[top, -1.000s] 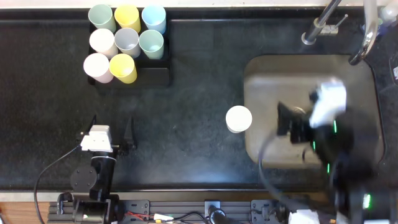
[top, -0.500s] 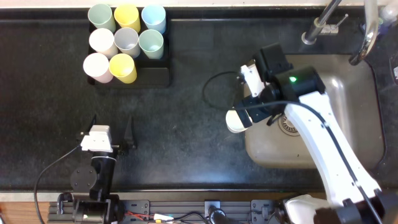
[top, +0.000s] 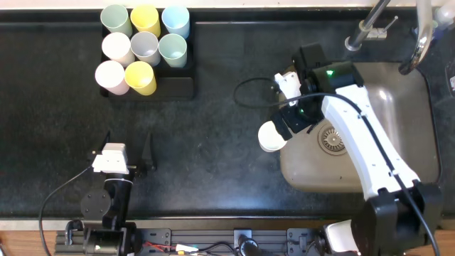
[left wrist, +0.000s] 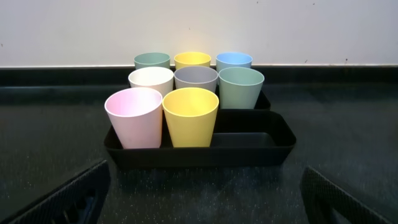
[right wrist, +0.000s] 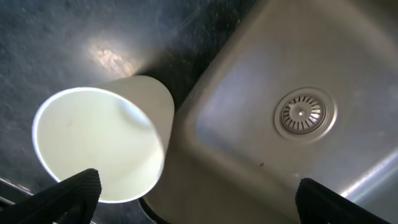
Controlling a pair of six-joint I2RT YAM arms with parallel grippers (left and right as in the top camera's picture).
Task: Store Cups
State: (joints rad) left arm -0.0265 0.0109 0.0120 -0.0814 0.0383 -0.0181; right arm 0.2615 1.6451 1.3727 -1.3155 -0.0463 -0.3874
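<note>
The black tray (top: 181,87) sits at the far left of the counter (top: 213,171) and holds eight cups, mouths up; back row green (top: 116,19), yellow (top: 145,19), blue (top: 175,20); middle row white (top: 116,47), grey (top: 145,47), green (top: 173,50); front row pink (top: 111,77) and yellow (top: 141,77); the front row's right-hand slot (left wrist: 249,127) holds nothing.

A loose white cup (top: 271,136) stands mouth up on the counter, just beside the sink's (top: 398,92) left rim and well apart from the tray; the sink's drain (right wrist: 303,114) lies near it on the other side of the rim.

The right gripper (right wrist: 205,202) hangs over that rim with its jaws spread wide and nothing held; the cup (right wrist: 99,146) lies toward one finger (right wrist: 68,196); whether that finger touches the cup I cannot tell.

The left gripper (top: 128,144) is near its base, jaws wide apart and holding nothing, facing the tray (left wrist: 249,146) across bare counter; nothing stands between them.

A faucet (top: 370,25) rises behind the sink; a black cable (top: 249,89) loops over the counter beside the right arm, between the loose cup and the tray.
</note>
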